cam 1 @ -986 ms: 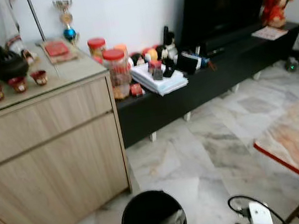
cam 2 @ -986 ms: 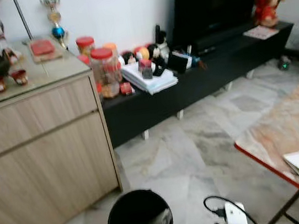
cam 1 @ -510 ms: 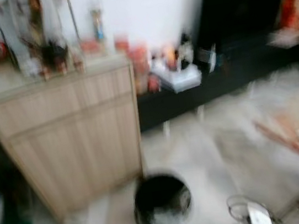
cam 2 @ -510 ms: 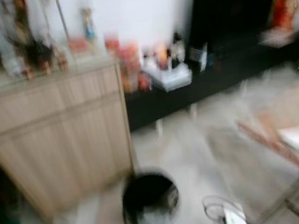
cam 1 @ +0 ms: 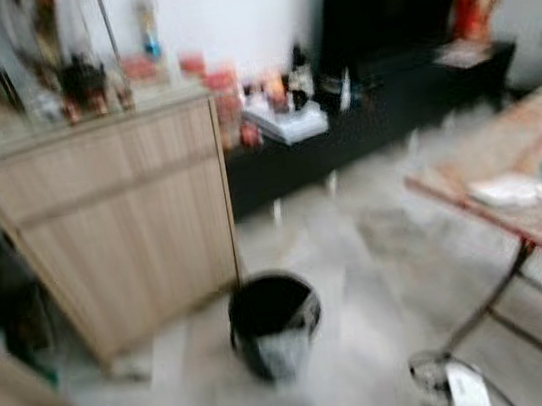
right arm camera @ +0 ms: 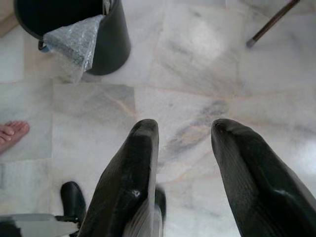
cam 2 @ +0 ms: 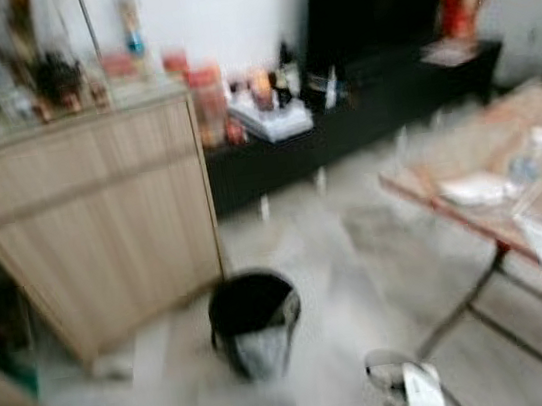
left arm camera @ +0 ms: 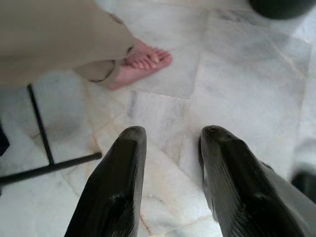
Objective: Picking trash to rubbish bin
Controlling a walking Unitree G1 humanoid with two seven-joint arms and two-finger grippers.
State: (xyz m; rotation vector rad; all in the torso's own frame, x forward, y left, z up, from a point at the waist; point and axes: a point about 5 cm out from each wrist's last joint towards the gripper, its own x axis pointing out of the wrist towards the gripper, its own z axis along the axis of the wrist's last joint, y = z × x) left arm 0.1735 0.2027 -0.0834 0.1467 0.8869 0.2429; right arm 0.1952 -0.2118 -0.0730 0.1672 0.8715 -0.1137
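While both arms hang low, left gripper (left arm camera: pixel 170 148) & right gripper (right arm camera: pixel 185 143) sit w/ fingers apart, nothing held, over marble floor (right arm camera: pixel 197 64). Black rubbish bin (cam 1: pixel 274 322) w/ bubble wrap (right arm camera: pixel 71 44) on rim stands by wood cabinet (cam 1: pixel 123 224); person's bare foot (left arm camera: pixel 140 61) nearby.

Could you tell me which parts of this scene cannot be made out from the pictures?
- Items on the wooden cabinet: head views, motion blur smears them.
- Things on the marble table: blurred and cut by the right edge.
- Inside of the black bin: right wrist view, cut by the top edge; bubble wrap drapes its rim.
- Person's bare foot: left wrist view, a trouser leg covers everything above it.
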